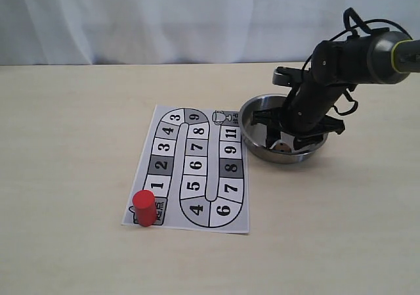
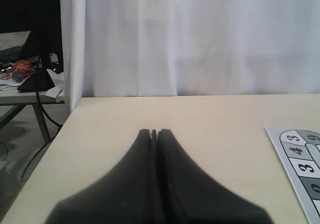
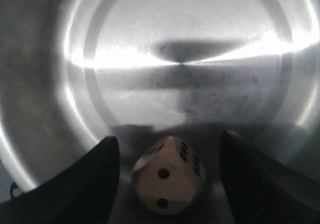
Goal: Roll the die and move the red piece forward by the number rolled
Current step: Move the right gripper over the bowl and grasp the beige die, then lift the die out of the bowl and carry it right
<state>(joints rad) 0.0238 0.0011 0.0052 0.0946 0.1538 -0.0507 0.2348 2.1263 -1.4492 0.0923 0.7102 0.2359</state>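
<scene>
The red piece [image 1: 144,207] stands upright on the start square at the near left corner of the printed board [image 1: 190,170]. The pale wooden die [image 3: 169,176] lies inside the steel bowl [image 1: 251,125], showing a two-pip face toward the right wrist camera. My right gripper [image 3: 169,156] is down in the bowl, open, with one finger on each side of the die and a gap on both sides. In the exterior view the die [image 1: 282,147] is just a small spot under the right gripper [image 1: 286,137]. My left gripper [image 2: 154,133] is shut and empty over bare table.
The steel bowl [image 3: 75,49] sits just right of the board's far end. The table's left edge [image 2: 50,149] drops off beside my left gripper, with a side table and cables [image 2: 25,74] beyond. A white curtain [image 1: 164,19] hangs behind the table.
</scene>
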